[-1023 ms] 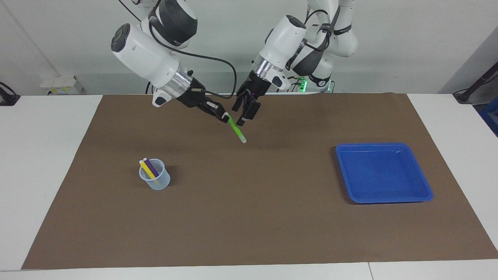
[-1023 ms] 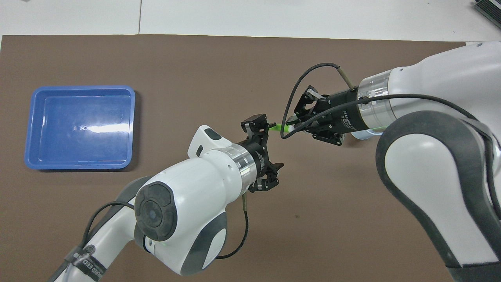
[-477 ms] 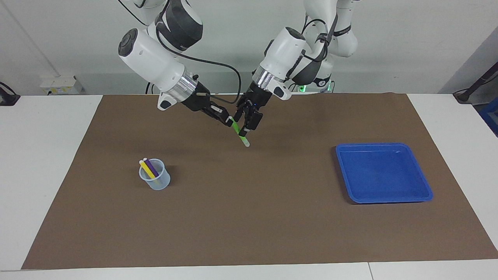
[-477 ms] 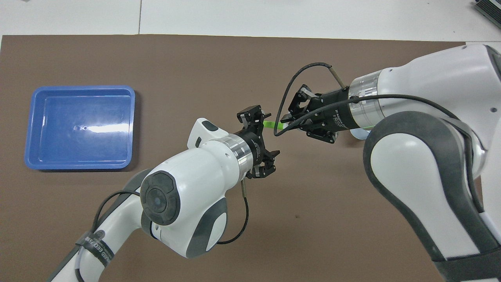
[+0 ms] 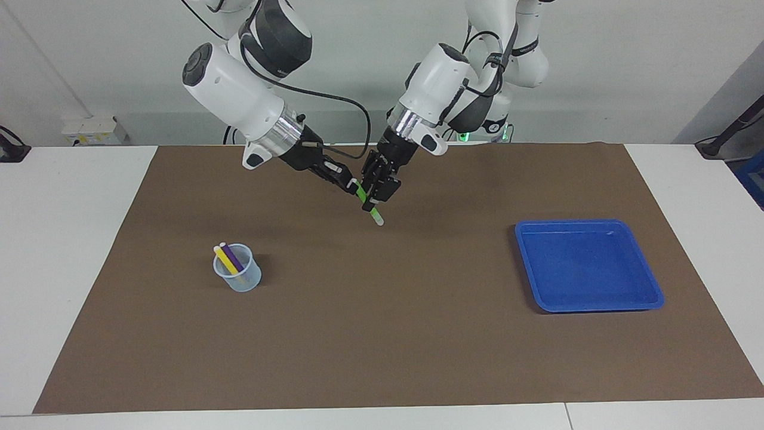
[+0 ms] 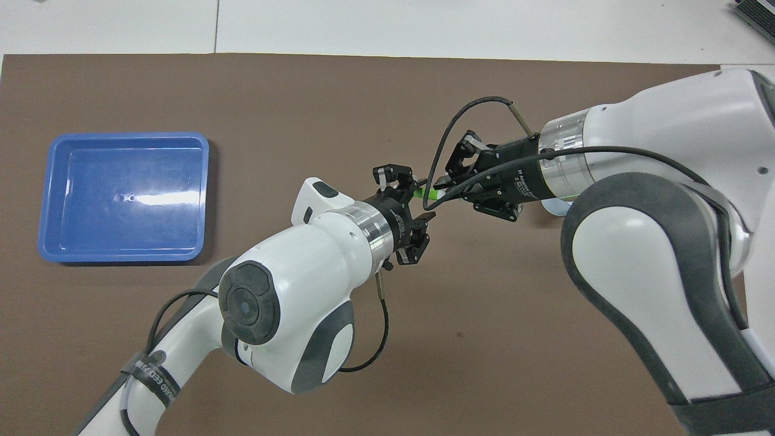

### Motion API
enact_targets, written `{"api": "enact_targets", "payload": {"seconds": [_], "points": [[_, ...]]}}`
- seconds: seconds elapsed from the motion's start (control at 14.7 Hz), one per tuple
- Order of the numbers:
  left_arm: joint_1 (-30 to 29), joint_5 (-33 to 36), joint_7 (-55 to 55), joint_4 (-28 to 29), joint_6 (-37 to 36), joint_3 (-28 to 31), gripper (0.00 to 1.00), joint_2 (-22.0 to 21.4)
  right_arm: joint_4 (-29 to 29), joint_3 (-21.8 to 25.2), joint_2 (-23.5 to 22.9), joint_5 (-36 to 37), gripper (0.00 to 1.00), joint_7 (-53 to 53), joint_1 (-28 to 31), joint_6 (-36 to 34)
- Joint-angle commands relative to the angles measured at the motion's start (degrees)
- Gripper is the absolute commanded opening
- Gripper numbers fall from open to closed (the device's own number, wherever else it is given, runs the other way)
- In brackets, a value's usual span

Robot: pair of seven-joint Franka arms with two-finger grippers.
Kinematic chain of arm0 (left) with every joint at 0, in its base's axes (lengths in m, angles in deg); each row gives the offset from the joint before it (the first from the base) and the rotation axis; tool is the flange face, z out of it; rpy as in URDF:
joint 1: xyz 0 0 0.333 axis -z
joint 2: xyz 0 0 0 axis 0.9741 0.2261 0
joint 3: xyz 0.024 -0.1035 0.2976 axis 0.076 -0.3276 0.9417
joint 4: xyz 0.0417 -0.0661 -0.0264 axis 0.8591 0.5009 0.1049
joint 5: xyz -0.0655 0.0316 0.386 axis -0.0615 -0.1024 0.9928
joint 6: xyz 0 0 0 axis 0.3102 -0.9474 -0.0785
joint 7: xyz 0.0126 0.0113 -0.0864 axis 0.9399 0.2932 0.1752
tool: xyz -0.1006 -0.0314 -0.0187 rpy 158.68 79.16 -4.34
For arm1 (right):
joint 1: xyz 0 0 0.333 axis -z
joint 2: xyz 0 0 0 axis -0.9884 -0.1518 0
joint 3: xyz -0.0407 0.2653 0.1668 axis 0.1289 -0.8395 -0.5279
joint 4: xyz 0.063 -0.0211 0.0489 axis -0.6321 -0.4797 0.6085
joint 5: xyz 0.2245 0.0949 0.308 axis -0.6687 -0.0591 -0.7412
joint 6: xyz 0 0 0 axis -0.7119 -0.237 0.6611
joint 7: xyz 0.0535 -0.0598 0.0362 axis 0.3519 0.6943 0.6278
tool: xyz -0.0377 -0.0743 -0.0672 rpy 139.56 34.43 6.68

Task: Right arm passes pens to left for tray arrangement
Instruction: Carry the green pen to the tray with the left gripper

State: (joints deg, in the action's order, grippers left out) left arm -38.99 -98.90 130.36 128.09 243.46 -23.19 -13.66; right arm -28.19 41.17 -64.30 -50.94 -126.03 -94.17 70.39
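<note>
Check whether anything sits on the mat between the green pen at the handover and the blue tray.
Nothing visible does. The green pen is up over the mat between the right pincer and left pincer. The brown mat from there to the blue tray is bare, and the cup stands toward the right arm's end.

White table (image 5: pixel 71 251), brown mat (image 5: pixel 382 334), blue tray (image 5: pixel 647 298), seemingly translucent cup (image 5: pixel 248 283)

Both grippers crowd the green pen (image 5: pixel 371 210) over mid-mat near the robots, leaving bare brown mat (image 5: pixel 388 334) between the cup (image 5: pixel 239 276) at the right arm's end and the blue tray (image 5: pixel 588 266) at the left arm's end.
</note>
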Motion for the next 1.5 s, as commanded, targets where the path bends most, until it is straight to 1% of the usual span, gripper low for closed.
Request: {"api": "enact_targets", "payload": {"seconds": [0.0, 0.07, 0.2, 0.27, 0.34, 0.41, 0.48, 0.55, 0.82, 0.89, 0.95, 1.02, 1.09, 1.16, 1.23, 1.3, 1.36, 1.43], "points": [[-0.41, -0.85, 0.36, -1.37, 0.68, 0.09, 0.35, 1.13, -0.32, 0.12, 0.1, -1.49, 0.14, -0.31, -0.2, 1.04], [-0.42, -0.76, 0.19, -1.37, 0.6, 0.09, 0.31, 1.13, -0.32, 0.12, 0.1, -1.49, 0.14, -0.31, -0.2, 1.04], [-0.42, -0.76, -0.08, -1.45, 0.51, 0.09, 0.26, 1.13, -0.32, 0.12, 0.1, -1.49, 0.14, -0.31, -0.2, 0.95], [-0.59, -0.76, -0.25, -1.46, 0.25, 0.09, 0.19, 1.13, -0.32, 0.12, 0.1, -1.49, 0.14, -0.31, -0.2, 0.95], [-0.77, -0.67, -0.43, -1.46, 0.16, 0.09, 0.17, 1.13, -0.32, 0.12, 0.1, -1.49, 0.14, -0.22, -0.2, 1.04], [-0.77, -0.67, -0.43, -1.46, 0.07, 0.09, 0.13, 1.13, -0.32, 0.12, 0.1, -1.49, 0.14, -0.22, -0.2, 1.04], [-0.77, -0.5, -0.43, -1.63, -0.02, 0.18, 0.05, 1.13, -0.32, 0.12, 0.1, -1.49, 0.14, -0.22, -0.2, 1.04], [-0.86, -0.41, -0.51, -1.98, -0.19, 0.18, 0.0, 1.3, -0.32, 0.12, 0.1, -1.49, 0.14, -0.22, -0.2, 1.04], [-0.77, 0.29, -1.21, -2.16, -0.37, 0.36, 0.0, 1.39, -0.32, 0.12, 0.1, -1.49, 0.15, -0.13, -0.2, 1.04], [-0.77, 0.29, -1.22, -2.33, -0.55, 0.36, 0.0, 1.48, -0.32, 0.12, 0.1, -1.49, 0.18, -0.13, -0.2, 1.04], [-0.77, 0.38, -1.31, -2.68, -1.24, 0.36, 0.0, 1.48, -0.32, 0.12, 0.1, -1.49, 0.29, -0.13, -0.2, 1.12], [-0.86, 0.99, -1.31, -2.86, -1.95, 0.36, 0.0, 1.48, -0.32, 0.12, 0.1, -1.4, 0.38, -0.13, -0.2, 1.21], [-0.86, 2.3, -1.31, -2.95, -2.3, 0.36, 0.0, 1.48, -0.32, 0.2, 0.1, -1.4, 0.51, -0.13, -0.2, 1.21], [-0.86, 2.84, -1.31, -3.04, -2.39, 0.36, 0.0, 1.48, -0.14, 0.12, 0.01, -1.4, 0.61, -0.13, -0.11, 1.21], [-0.86, 3.28, -1.92, -3.04, -2.57, 0.44, 0.0, 1.48, 0.12, 0.12, 0.01, -1.14, 0.74, -0.05, -0.11, 1.13], [-1.12, 3.46, -3.49, -3.04, -3.35, 0.71, 0.0, 1.39, 0.38, 0.12, -0.08, -0.87, 0.83, 0.13, 0.23, 1.04], [-2.6, 3.54, -5.68, -3.3, -4.84, 0.71, 0.0, 1.39, 0.74, 0.2, -0.16, -0.61, 0.9, 0.48, 0.85, 0.78], [-3.66, 3.54, -7.79, -4.17, -7.03, 0.71, 0.0, 1.39, 1.35, 0.55, -0.16, -0.52, 0.93, 1.53, 1.29, 0.08]]}}
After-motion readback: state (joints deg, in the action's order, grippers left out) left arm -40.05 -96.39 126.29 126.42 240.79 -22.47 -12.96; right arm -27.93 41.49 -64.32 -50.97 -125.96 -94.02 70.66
